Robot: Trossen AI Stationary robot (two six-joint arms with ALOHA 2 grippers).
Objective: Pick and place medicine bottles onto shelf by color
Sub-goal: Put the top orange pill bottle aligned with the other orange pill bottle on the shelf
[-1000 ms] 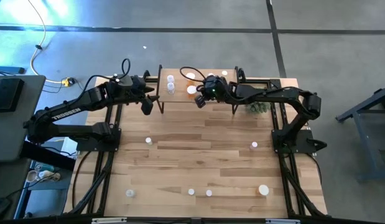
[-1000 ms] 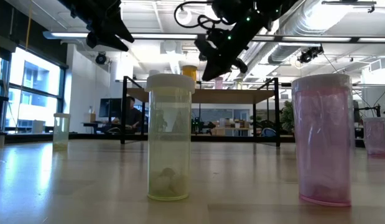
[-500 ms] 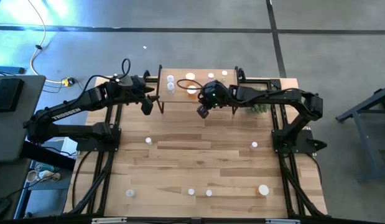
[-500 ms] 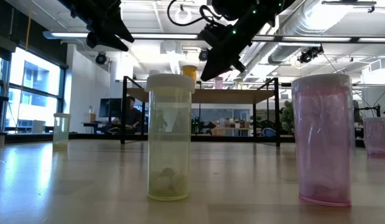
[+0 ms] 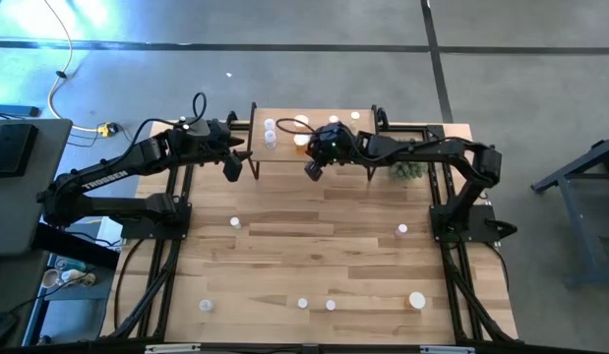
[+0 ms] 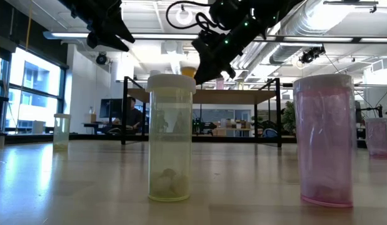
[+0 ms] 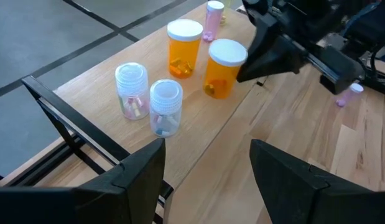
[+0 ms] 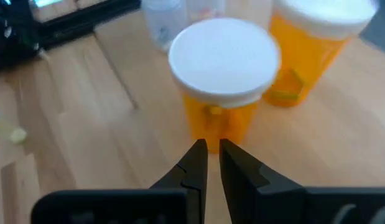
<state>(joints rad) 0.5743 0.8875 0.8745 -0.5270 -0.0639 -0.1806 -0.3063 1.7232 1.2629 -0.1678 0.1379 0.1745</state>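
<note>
on the left arm (image 5: 107,179) you can read one marking: the white word "trossen", printed along the dark link behind the left gripper (image 5: 231,167), toward the arm's base. you will find no other readable text. the medicine bottles (image 7: 180,68) on the shelf (image 7: 198,127) ahead of that claw carry no label you can read, and the orange bottle (image 8: 223,87) just ahead of the right gripper (image 8: 213,158) shows only a plain white cap. the bottles close to the low camera show no print either.
</note>
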